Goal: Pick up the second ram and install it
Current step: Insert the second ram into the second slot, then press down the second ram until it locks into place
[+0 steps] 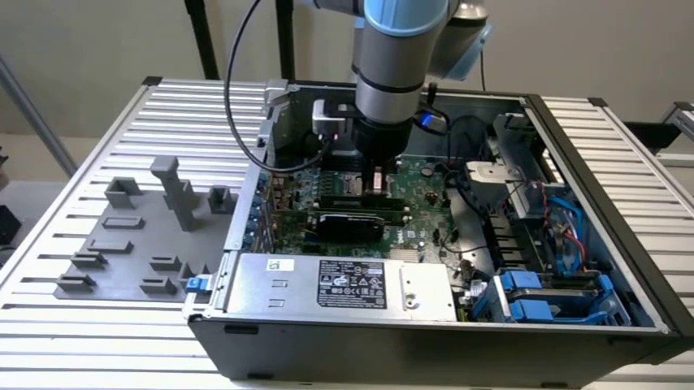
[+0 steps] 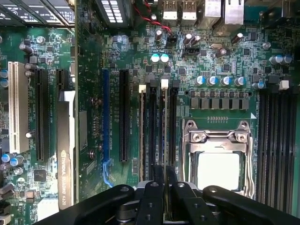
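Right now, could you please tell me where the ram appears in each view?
Exterior view: ram held upright in the gripper's jaws, over the motherboard.
Wrist view: ram edge-on between the jaws, running along the slots beside the CPU socket.
Shared landmark: the black graphics card.

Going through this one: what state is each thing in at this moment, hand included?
hand: closed on the second ram, down inside the case.
second ram: upright on edge, in line with a memory slot; cannot tell if it is seated.
computer case: lying on its side, side panel off.
graphics card: plugged into an expansion slot.
CPU socket: no cooler over it.
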